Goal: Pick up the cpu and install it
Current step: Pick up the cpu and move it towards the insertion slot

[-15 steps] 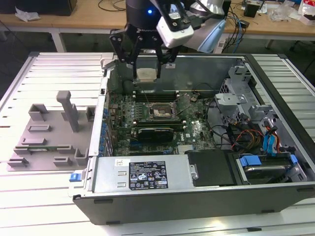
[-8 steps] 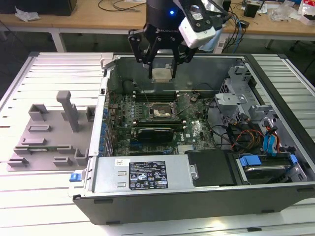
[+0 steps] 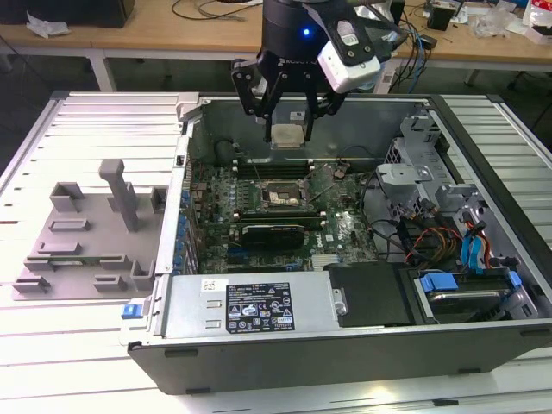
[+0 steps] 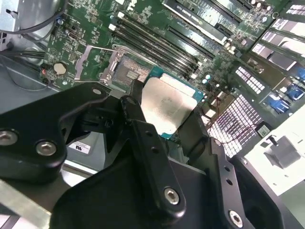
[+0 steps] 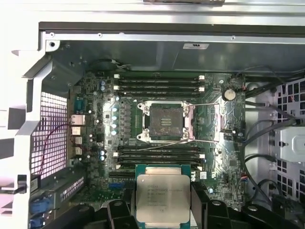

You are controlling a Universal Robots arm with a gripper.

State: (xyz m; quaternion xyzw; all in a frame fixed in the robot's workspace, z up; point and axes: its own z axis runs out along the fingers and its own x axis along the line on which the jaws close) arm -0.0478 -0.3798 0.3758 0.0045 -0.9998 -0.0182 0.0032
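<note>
Silver-topped and thin, the cpu (image 5: 163, 200) sits clamped by its edges in your pincer (image 3: 288, 129), raised clear of the open socket (image 5: 165, 121). Treat it as light, stiff, slick and probably fragile underneath.

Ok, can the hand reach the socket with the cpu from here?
Probably yes: the hand holds the cpu above the case, the socket looks uncovered and nothing stands over it.

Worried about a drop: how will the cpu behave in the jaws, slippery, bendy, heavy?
Probably stiff: the cpu lies flat between the jaws with no sag. Its shiny metal top suggests smooth surfaces, so it may slip in a light edge grip. Thin and small, it is likely light.
</note>
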